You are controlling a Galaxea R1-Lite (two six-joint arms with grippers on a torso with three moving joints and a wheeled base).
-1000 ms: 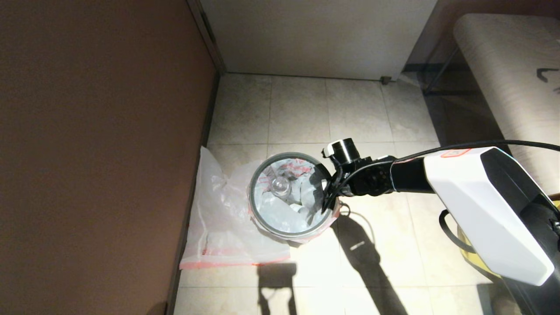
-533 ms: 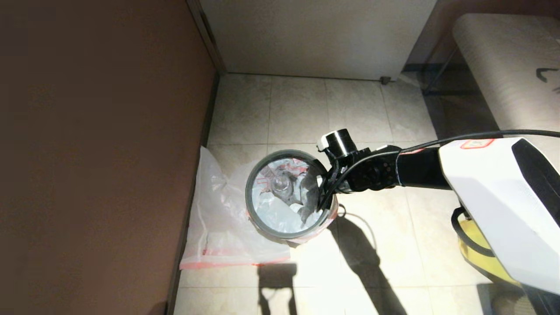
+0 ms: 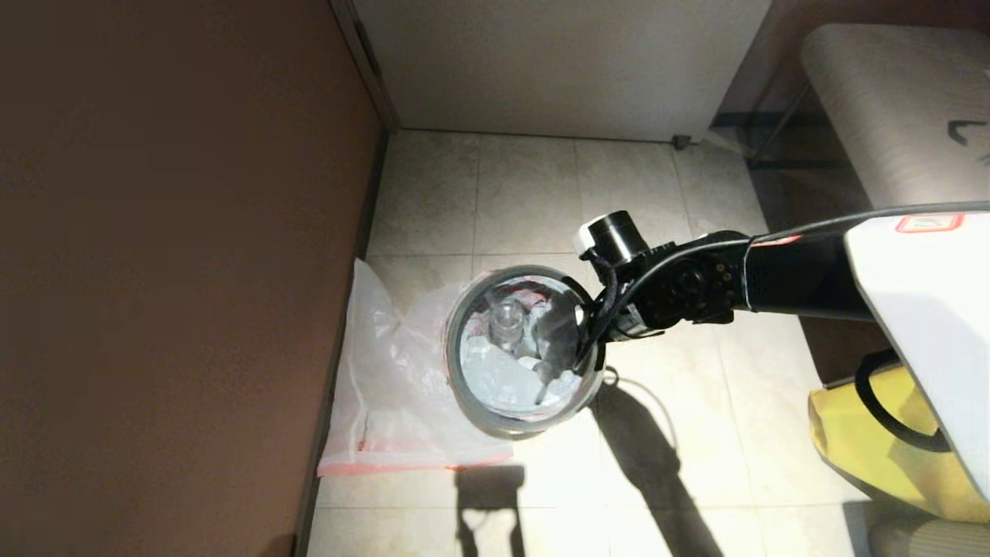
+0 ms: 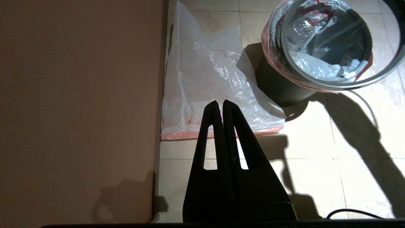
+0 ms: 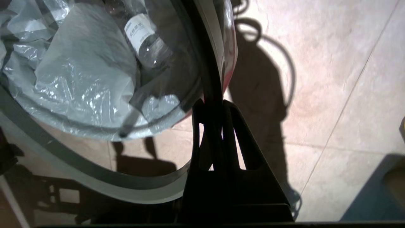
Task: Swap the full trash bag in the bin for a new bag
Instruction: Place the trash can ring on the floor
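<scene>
- The right gripper (image 5: 211,104) is clamped together on the thin grey hoop (image 5: 207,63) at the near-right rim of the small round black bin (image 3: 520,350).
- The lumpy translucent full trash bag (image 3: 506,363) sits inside the bin, left of that gripper.
- The left gripper (image 4: 219,105), fingers together, hangs parked short of the flat new bag (image 4: 205,79).

Full trash bag (image 3: 503,371) and new bag (image 3: 387,394): thin, glossy, crinkled plastic film; bin (image 4: 278,85): matt black, ribbed; floor (image 3: 541,193): smooth tile.
</scene>
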